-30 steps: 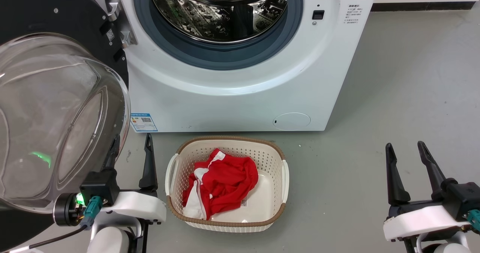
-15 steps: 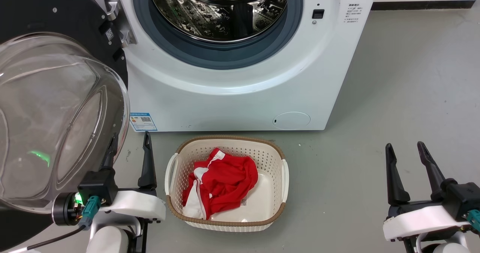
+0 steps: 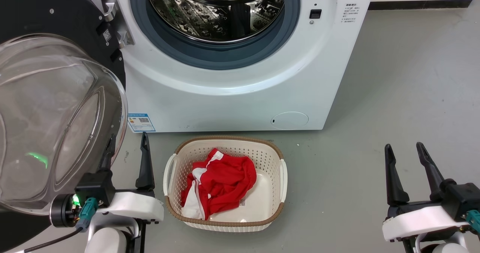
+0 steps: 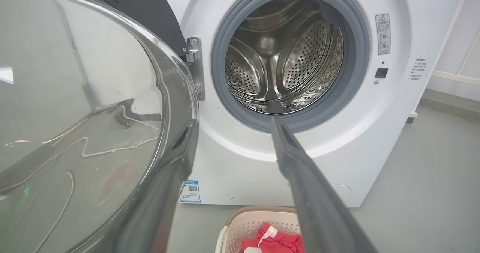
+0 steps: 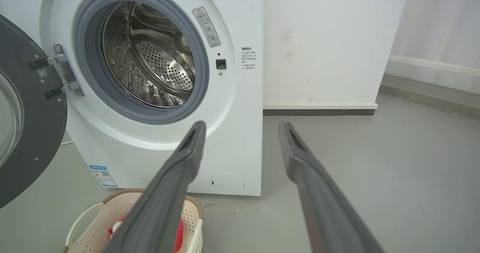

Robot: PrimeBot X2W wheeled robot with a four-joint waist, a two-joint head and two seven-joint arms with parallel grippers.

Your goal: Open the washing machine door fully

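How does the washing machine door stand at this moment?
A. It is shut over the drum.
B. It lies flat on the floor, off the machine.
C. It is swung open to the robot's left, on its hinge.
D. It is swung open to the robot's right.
C: the washing machine door hangs from the metal hinge at the left of the opening, and the steel drum shows uncovered.

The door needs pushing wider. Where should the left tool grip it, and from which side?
Likely the door's black rim, low, away from the hinge, approached edge-on: flat there, it fits the left tool; the bulging glass bowl is too wide.
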